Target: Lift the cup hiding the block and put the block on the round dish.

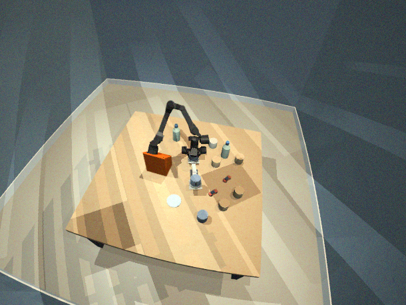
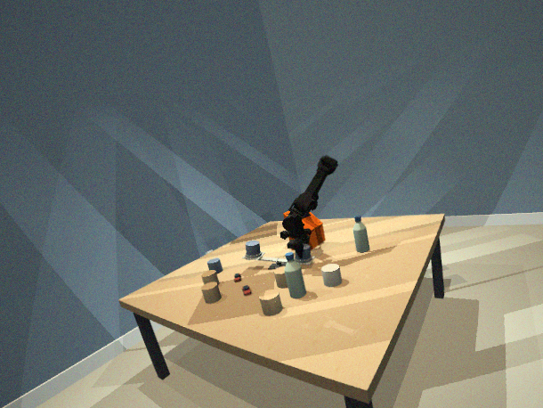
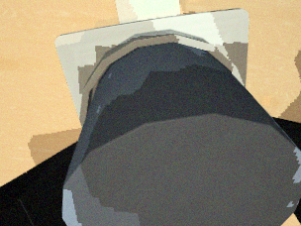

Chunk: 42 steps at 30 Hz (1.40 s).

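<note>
My gripper [image 1: 194, 156] [image 2: 303, 250] is shut on the blue-grey cup [image 1: 194, 160] [image 2: 306, 253] [image 3: 183, 169] at the arm's end of the balance [image 1: 194, 169] [image 2: 272, 260]. In the wrist view this cup fills the middle, with its rim at the pale square pan [image 3: 69, 50] and black fingers at both sides. I see no clear gap under it. The other cup [image 1: 196, 180] [image 2: 253, 248] stands on the far pan. The block is not visible. The round pale dish [image 1: 174, 200] lies on the table beyond the far pan, to its left in the top view.
An orange box [image 1: 157, 164] [image 2: 317, 232] stands by the arm. Bottles [image 1: 176, 134] [image 1: 225, 151] and a white cylinder [image 1: 213, 143] stand near the gripper. Several wooden cylinders [image 1: 215, 162] [image 1: 238, 192] and two small red cars [image 1: 227, 179] [image 1: 213, 192] are right of the balance. A blue cylinder [image 1: 202, 216] stands past the far pan.
</note>
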### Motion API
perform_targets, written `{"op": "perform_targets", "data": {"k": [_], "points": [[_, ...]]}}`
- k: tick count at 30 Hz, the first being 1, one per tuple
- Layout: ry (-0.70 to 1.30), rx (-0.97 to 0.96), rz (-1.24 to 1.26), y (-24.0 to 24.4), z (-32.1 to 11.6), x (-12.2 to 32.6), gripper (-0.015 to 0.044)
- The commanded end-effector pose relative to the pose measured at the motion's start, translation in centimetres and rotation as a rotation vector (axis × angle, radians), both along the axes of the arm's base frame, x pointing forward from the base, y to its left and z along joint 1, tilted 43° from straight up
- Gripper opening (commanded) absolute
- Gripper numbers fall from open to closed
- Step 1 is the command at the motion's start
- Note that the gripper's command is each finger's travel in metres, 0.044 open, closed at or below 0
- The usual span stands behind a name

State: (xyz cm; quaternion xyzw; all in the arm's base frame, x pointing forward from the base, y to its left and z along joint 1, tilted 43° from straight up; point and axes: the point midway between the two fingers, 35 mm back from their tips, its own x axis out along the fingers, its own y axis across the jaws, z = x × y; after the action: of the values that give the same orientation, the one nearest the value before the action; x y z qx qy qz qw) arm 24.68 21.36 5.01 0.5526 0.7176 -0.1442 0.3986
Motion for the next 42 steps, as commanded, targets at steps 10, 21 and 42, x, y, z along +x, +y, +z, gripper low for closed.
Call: {"op": "perform_targets", "data": {"k": [10,21,42], "points": [[-0.010,-0.006,-0.004,-1.2,1.2,0.7,0.0000],[-0.011,-0.010,-0.004,-2.2,2.2,1.0,0.0000],[-0.011,-0.013,-0.003,-4.0,4.0,1.3,0.0000]]}}
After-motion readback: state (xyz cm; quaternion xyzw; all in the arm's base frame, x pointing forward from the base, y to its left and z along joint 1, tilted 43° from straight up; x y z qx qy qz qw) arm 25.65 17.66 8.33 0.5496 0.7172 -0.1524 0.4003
